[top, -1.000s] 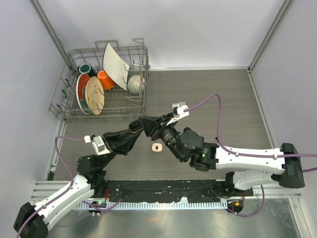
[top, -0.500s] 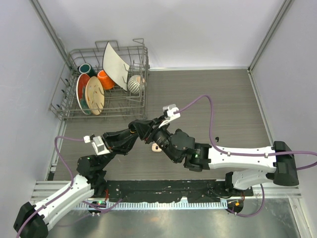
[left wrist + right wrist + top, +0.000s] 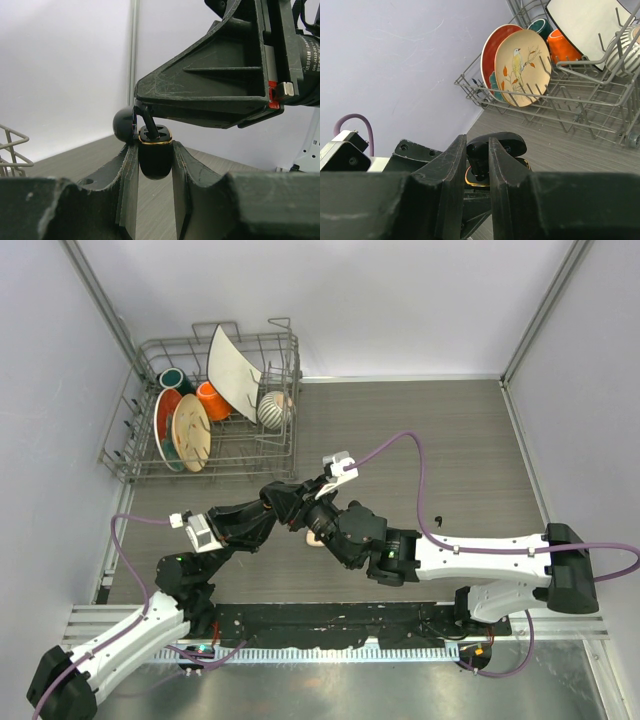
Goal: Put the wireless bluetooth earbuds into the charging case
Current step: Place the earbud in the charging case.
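My left gripper (image 3: 154, 150) is shut on a small black charging case (image 3: 155, 159) with a gold rim, held upright above the table with its lid (image 3: 509, 142) open. My right gripper (image 3: 477, 150) is shut on a black earbud (image 3: 480, 152) directly over the case. In the left wrist view the earbud (image 3: 125, 125) has its stem reaching down into the case's top. In the top view both grippers meet at mid table, the left gripper (image 3: 283, 504) against the right gripper (image 3: 300, 510). No cream-white earbuds are in view.
A cream case (image 3: 313, 538) lies on the table, half hidden under my right arm. A wire dish rack (image 3: 215, 455) with plates and cups stands at the back left. A tiny dark speck (image 3: 439, 518) lies on the table to the right.
My right arm has moved left and down, bringing its gripper onto the left gripper's case. It now partly covers the cream case. The left arm has barely moved.
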You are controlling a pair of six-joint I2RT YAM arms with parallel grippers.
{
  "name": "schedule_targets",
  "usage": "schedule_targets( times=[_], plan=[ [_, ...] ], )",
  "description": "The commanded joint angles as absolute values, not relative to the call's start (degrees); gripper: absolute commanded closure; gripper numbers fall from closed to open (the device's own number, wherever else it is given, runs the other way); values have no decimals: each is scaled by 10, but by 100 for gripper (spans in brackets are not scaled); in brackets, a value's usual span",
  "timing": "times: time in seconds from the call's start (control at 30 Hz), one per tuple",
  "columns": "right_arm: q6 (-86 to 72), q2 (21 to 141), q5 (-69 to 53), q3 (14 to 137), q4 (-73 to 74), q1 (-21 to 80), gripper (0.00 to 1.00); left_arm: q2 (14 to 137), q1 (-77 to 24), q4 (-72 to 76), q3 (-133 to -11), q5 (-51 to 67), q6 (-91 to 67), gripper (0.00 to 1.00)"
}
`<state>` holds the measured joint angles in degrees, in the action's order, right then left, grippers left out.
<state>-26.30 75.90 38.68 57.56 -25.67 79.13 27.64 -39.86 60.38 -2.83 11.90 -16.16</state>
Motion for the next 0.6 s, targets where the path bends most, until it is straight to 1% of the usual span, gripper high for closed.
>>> schedule_targets(
  times=[0.0, 0.57],
  plan=[
    [-270, 761, 394, 601, -277, 797, 99, 281, -400, 648, -31, 106, -159, 100],
    [-253, 761, 395, 579, -275, 807, 99, 283, -400, 660, -43, 87, -160, 100]
  ],
)
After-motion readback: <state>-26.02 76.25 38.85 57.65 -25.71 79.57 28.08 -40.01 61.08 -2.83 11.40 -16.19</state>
